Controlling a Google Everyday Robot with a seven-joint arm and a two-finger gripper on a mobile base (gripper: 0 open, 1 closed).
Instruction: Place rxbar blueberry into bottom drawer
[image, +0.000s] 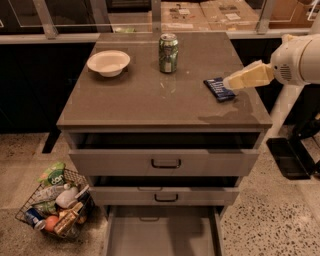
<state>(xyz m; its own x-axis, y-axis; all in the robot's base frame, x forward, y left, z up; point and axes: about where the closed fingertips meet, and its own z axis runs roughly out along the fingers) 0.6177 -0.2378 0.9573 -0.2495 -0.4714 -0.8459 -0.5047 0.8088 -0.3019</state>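
Observation:
The rxbar blueberry (216, 88), a flat dark navy wrapper, lies on the cabinet top near its right edge. My gripper (230, 83), cream-coloured on a white arm, reaches in from the right. Its tip is over the bar's right end; I cannot tell whether it touches the bar. The bottom drawer (161, 235) is pulled out at the foot of the cabinet, with a plain grey floor and nothing in it.
A green soda can (168, 53) and a white bowl (108, 62) stand at the back of the cabinet top (150, 95). The two upper drawers (165, 162) are slightly open. A wire basket of groceries (55, 205) sits on the floor at left.

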